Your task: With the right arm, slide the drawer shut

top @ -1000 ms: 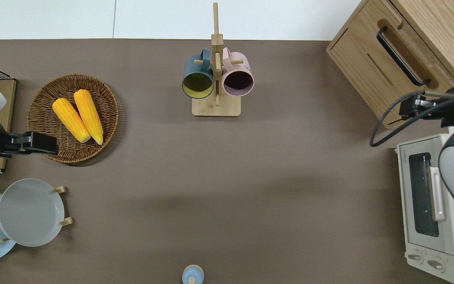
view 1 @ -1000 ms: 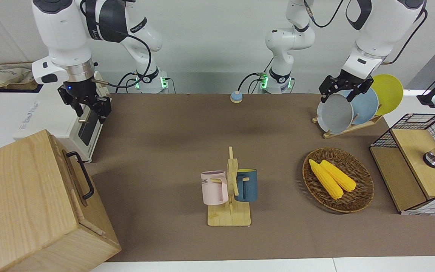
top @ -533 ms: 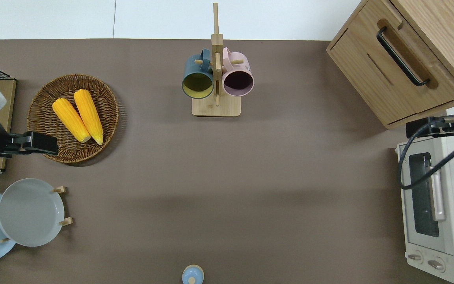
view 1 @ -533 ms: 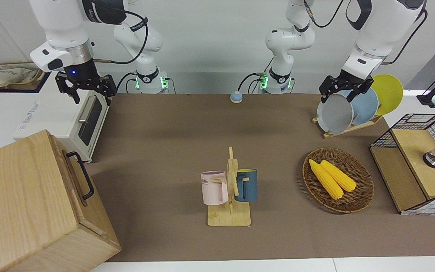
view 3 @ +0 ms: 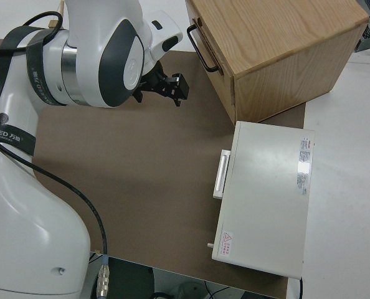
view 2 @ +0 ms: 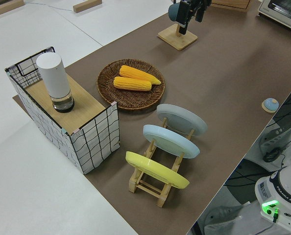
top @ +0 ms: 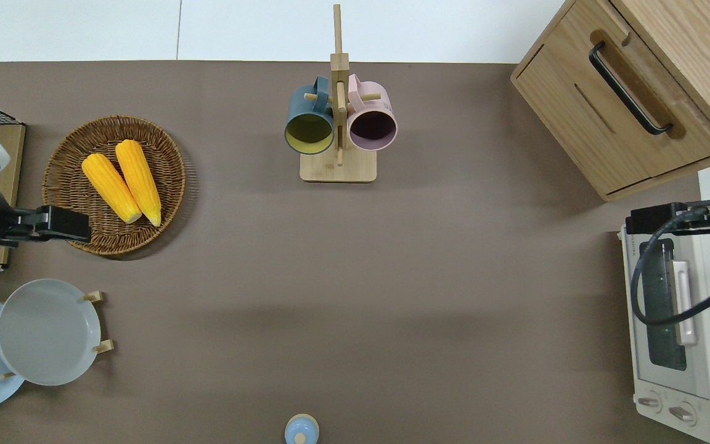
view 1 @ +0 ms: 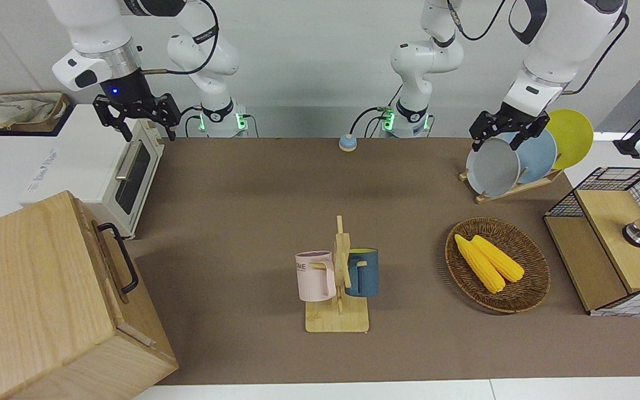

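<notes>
The drawer [top: 623,114] sits in the big pale-wood cabinet [view 1: 31,294] at the right arm's end of the table. Its front lies flush with the cabinet face. Its black bar handle [top: 627,87] also shows in the front view [view 1: 121,256] and the right side view [view 3: 201,47]. My right gripper [view 1: 145,126] is open and empty, up in the air. In the overhead view [top: 657,217] it hangs over the end of the white toaster oven [top: 678,320] closest to the cabinet, apart from the drawer. My left gripper [view 1: 500,133] is parked and open.
A mug rack [top: 338,129] with a blue and a pink mug stands mid-table. A wicker basket [top: 71,148] holds two corn cobs. A plate rack [view 1: 511,186] and a wire-mesh cabinet [view 1: 609,244] stand at the left arm's end. A small blue bell [view 1: 347,143] sits close to the robots.
My right gripper has risen and drawn back from the cabinet toward the robots, ending over the toaster oven. The drawer and the left arm have not moved.
</notes>
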You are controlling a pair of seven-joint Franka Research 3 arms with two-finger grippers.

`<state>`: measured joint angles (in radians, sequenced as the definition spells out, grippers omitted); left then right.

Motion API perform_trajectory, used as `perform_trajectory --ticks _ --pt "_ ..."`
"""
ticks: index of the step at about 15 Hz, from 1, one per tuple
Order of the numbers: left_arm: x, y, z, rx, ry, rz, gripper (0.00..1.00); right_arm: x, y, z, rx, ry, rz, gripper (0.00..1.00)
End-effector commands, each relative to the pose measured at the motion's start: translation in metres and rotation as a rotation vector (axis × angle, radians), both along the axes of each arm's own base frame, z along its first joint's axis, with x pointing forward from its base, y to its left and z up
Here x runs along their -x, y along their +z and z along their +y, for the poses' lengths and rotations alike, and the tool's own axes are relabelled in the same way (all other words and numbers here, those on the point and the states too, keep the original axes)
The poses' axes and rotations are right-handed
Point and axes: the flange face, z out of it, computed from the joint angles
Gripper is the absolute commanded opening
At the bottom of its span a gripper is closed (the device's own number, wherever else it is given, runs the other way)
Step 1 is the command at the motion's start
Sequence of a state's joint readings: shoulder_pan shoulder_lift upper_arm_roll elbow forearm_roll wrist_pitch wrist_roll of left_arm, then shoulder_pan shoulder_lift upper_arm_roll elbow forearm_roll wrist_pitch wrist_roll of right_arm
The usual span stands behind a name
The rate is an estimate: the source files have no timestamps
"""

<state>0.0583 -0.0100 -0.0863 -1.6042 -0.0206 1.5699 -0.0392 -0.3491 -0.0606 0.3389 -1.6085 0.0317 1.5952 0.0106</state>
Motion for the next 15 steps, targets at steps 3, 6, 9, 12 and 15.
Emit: perform_trajectory --ticks 3,6,9,12,15 --pt "0.0044 0.0020 0.0013 -0.012 -0.007 0.007 1.00 0.0063 -0.0026 -0.0067 -0.057 0.008 -0.009 0.990" --pt "0.0042 0.0021 0.0005 -0.012 -0.009 0.006 1.00 0.0048 -0.0031 -0.0090 -0.063 0.008 -0.009 0.990" --pt "0.0042 0.0021 0.0013 -0.012 -0.007 0.006 1.00 0.0025 -0.0048 -0.0053 -0.056 0.022 -0.006 0.990" --pt "0.0044 0.0020 0.0013 -0.012 -0.007 0.007 1.00 0.0025 -0.0048 -0.0057 -0.053 0.022 -0.006 0.990" --pt "0.0042 0.0021 0.0013 -0.012 -0.007 0.006 1.00 0.0025 -0.0048 -0.0049 -0.053 0.024 -0.006 0.990"
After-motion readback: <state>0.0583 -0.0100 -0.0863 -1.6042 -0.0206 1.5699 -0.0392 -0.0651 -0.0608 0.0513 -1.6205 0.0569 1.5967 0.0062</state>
